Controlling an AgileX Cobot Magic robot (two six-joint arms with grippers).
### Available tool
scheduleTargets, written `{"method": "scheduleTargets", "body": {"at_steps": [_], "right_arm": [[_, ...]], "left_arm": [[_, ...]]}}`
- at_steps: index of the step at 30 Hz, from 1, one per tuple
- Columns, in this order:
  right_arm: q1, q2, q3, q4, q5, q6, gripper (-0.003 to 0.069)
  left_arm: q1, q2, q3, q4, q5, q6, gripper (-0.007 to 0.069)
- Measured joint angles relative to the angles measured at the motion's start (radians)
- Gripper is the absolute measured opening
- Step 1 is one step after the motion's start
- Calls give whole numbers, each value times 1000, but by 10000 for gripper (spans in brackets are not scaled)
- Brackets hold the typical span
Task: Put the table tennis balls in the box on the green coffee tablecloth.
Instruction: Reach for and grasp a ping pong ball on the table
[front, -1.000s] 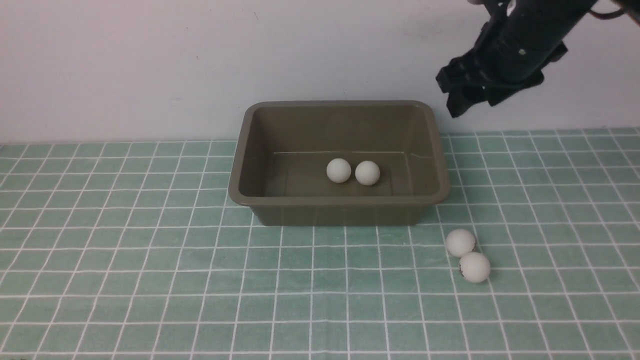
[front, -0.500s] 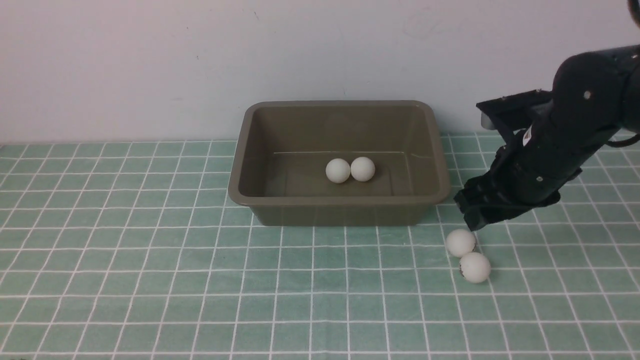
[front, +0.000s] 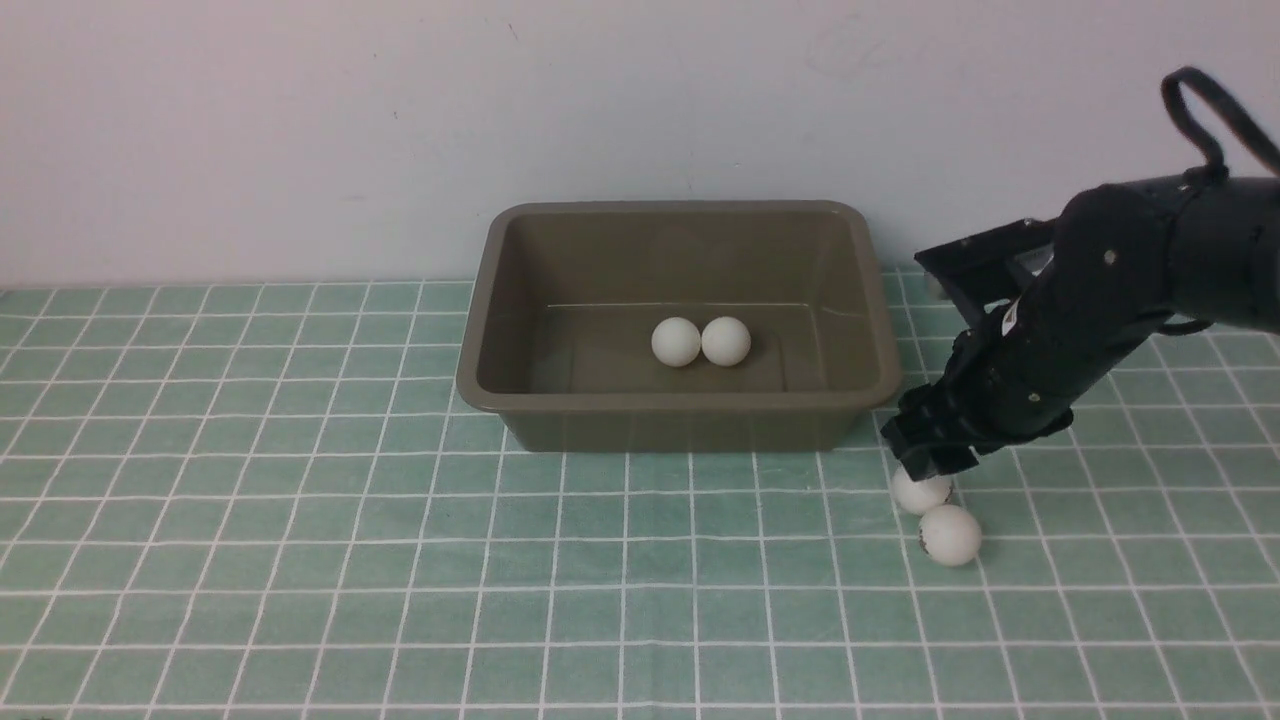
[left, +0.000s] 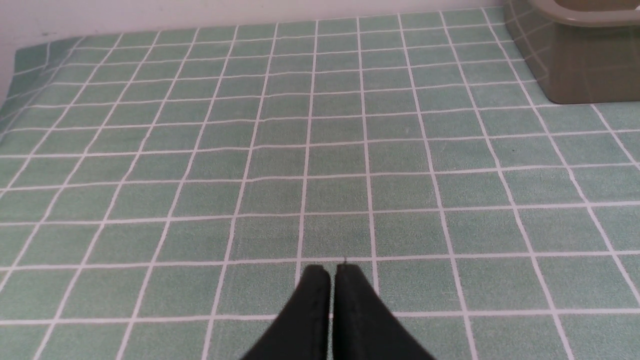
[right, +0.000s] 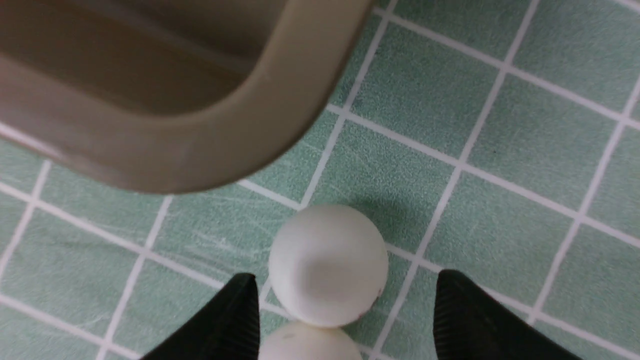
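Jaws-wise, the right gripper (right: 345, 295) was spread wide and empty, straddling one of the table tennis balls (right: 327, 265) on the green coffee tablecloth (front: 300, 560), while the left gripper (left: 332, 272) sat pinched closed. Nearest was the marked ball (front: 949, 535), touching the straddled one; beyond them the box (front: 560, 403) held two more balls (front: 676, 341). Looked like pickup number three to me: next it'd need a gentle squeeze without nudging the neighbour, then a lift over the rim.

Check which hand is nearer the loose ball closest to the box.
Right. The right hand hangs open just over that ball, straddling it. The left hand is shut over the cloth, off the box's opposite side.
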Motion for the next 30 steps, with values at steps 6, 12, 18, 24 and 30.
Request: {"method": "scheduleTargets", "body": {"at_steps": [6,12,18,24,30], "right_arm": [[0,47,0,10,-31,-8,426],[0,81,0,58,-48,-44,426],[0,117,0,89,-65,-61,416],[0,111,0,91,-75,-61,364],[0,32,-13,79,-13,-63,364]], "left_arm": [[0,0,0,0,0,0,-4],[0,0,0,0,0,0,-4],[0,0,0,0,0,0,-4],[0,0,0,0,0,0,-4],[0,0,0,0,0,0,-4]]}}
